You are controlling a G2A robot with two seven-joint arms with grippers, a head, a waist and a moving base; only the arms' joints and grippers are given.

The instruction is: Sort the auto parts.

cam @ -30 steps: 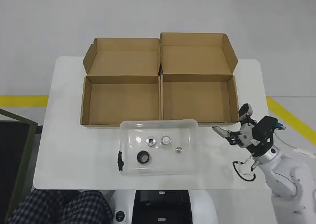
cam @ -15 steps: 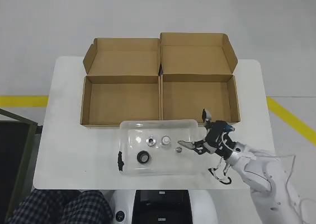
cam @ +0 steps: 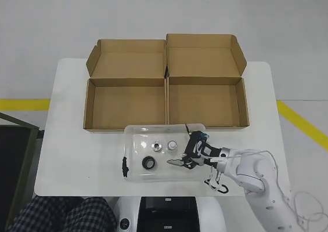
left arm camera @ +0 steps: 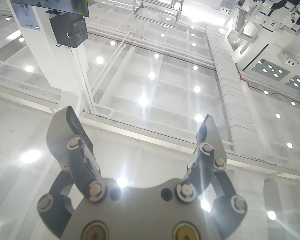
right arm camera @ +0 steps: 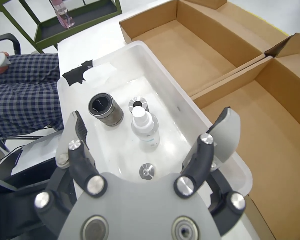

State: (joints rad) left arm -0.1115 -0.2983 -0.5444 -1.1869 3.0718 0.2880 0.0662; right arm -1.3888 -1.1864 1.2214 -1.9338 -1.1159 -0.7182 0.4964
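Find the clear tub at the front edge of the table, about the middle. Inside: a fat dark ring toward the tub's left end, a short silver tube, a little bottle with a white cap standing just beside that tube, and a tiny silver knob nearest the right end. Behind the tub: one brown box toward the far left corner, a second box toward the far right corner, both with bare floors. See the right claw over the right end of the tub, spread wide, holding nothing, lined up with the bottle and the knob. See the left claw pointed up at the ceiling, also spread wide with nothing in it. Expect the metal bits to be hard, smooth, heavy for such small things, and quick to roll or slip. Pinch the ring and the tube across the round sides. Treat the bottle as light and tippy. Grip low on the body, under the cap, and gently: glass or plastic, hard to tell.
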